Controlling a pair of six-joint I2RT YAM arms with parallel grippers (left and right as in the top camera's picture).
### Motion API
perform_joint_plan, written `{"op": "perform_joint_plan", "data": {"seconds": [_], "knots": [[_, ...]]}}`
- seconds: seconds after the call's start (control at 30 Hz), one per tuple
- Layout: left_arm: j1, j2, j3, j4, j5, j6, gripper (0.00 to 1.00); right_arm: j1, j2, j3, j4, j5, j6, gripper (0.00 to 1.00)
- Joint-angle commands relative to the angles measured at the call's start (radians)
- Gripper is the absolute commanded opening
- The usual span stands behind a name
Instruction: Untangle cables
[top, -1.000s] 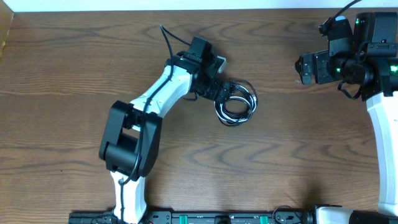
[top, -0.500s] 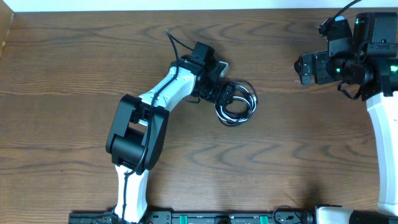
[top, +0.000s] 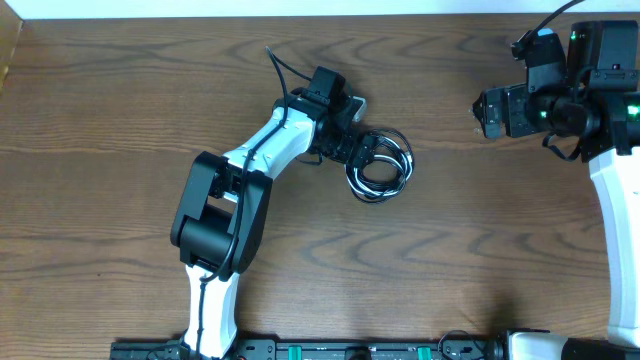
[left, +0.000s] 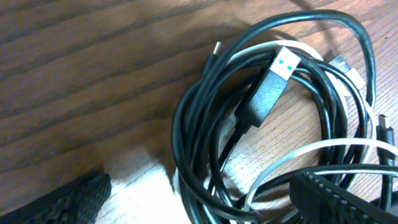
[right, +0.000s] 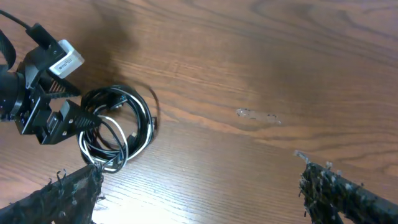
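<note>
left arm (top: 262, 150) shifted, elbow swung right and forward, wrist turned slightly

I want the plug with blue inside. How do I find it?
Look at the wooden table, then the coiled cables at the left gripper. Across the coil lies a black plug with a silver tip; only it shows blue inside.

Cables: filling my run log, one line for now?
left gripper: open at cable bundle | right gripper: open, far off | bundle: coiled
</note>
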Motion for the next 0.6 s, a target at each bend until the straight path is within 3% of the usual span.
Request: {"op": "perform_joint_plan", "data": {"seconds": [0.0,0.57], "knots": [[-0.005,0.033,-0.007,-0.027,-0.063,-0.016,0.98,0.02,0.007,0.018,0.0,-0.01,-0.015,0.99],[-0.046,0.124,-0.006,-0.017,-0.087,-0.063,0.98,0.021,0.007,0.018,0.007,-0.01,-0.015,0.99]]}}
